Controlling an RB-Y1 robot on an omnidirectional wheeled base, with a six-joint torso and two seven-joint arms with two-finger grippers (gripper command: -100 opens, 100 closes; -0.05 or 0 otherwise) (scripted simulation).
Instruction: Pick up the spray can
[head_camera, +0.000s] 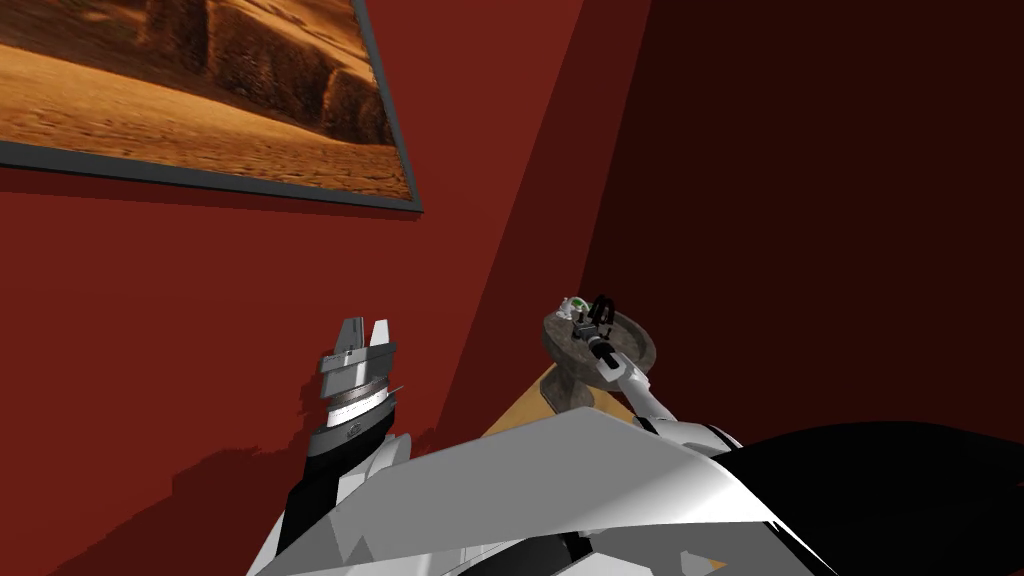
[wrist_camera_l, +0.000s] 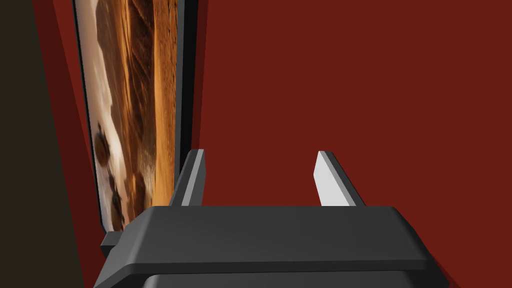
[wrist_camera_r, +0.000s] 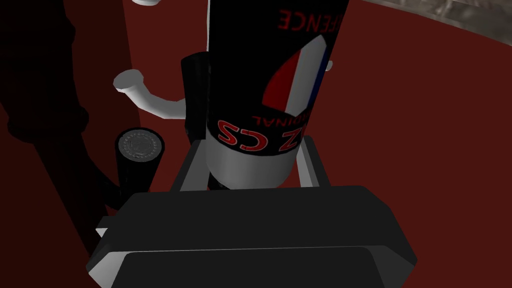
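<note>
While the right pincer (wrist_camera_r: 252, 145) is pinching the sides of the black spray can (wrist_camera_r: 250, 75) over the bowl (head_camera: 645, 350), the grasp is looking made, with lifting clear remaining; the left pincer (wrist_camera_l: 260, 177) is hanging spread, well apart from the bowl.

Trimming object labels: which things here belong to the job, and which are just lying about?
Job: spray can; right gripper, fingers pressing its sides.
Lying about: black capped cylinder; white curved piece; round dish; framed picture; left gripper, open.
</note>
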